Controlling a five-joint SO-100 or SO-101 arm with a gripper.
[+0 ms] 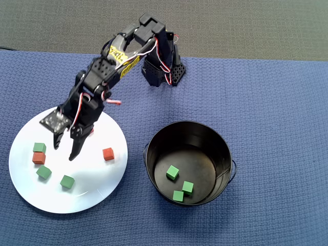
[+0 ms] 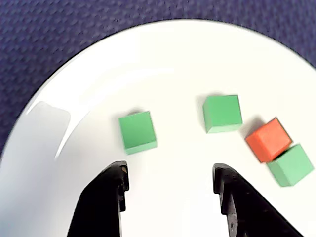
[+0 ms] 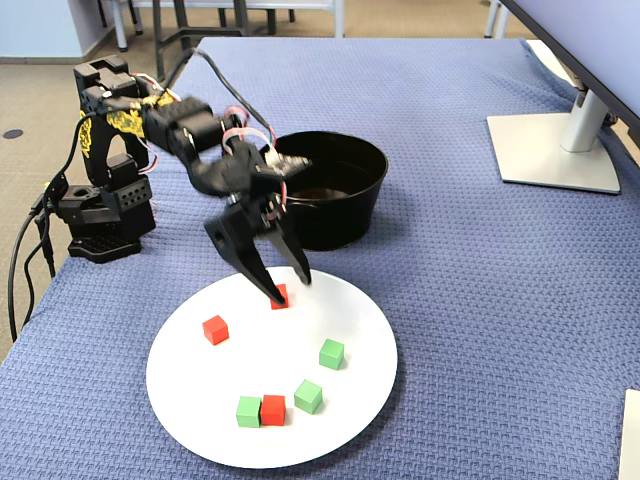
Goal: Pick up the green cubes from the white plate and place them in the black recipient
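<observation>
Overhead: gripper (image 1: 64,149) part open, empty, over white plate (image 1: 92,195); three green cubes (image 1: 67,181) on plate, three more inside black recipient (image 1: 210,136).
Wrist: fingers (image 2: 114,182) apart, nearest green cube just beyond.
Fixed: fingertips low above plate near red cube (image 3: 282,296).

Green cubes (image 1: 67,181) and red-orange cubes (image 1: 108,154) on a plain white plate (image 1: 102,189); glossy black bucket (image 1: 215,143); blue woven tabletop (image 1: 277,102).
</observation>
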